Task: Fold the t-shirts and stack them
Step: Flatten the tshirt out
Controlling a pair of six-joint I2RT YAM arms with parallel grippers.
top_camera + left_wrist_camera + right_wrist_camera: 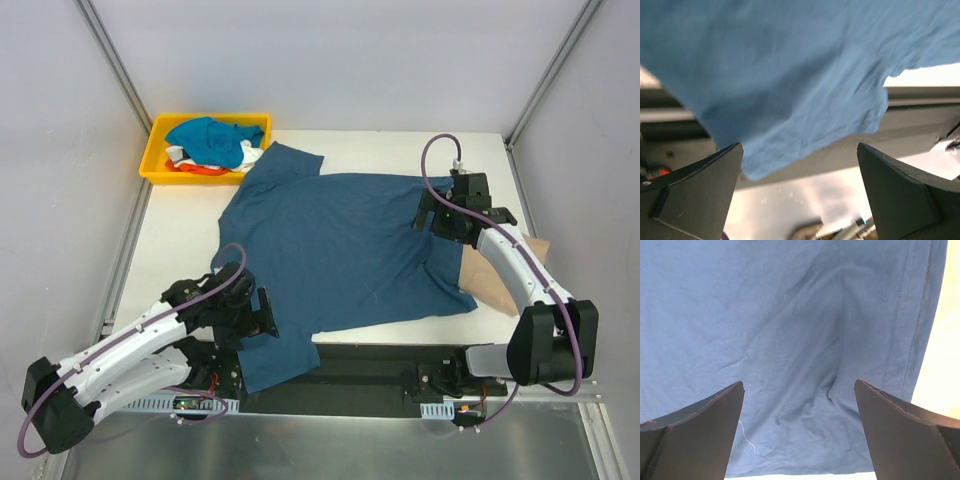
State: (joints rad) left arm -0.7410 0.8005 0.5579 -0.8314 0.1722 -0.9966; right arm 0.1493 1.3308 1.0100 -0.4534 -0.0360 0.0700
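Left gripper [255, 315] is wide open with nothing in it, sitting at the near-left sleeve [275, 362] of the dark teal t-shirt [340, 250]. The shirt is spread flat across the table [172, 250], with that sleeve drooping off the near edge. Right gripper [436, 214] is open and empty too, over the hem side.

Stuff I'd worry about:
- A thin pinch and a tug on the hanging sleeve could drag the whole shirt toward the edge.
- The tan t-shirt [492, 285] lies right against the hem corner, so a deep grab might catch both.
- The wrinkle under the right gripper could get folded in.

Can't really tell from the wrist view if the left fingers touch cloth.

Other shirts [212, 142] sit in the yellow tray [156, 168].
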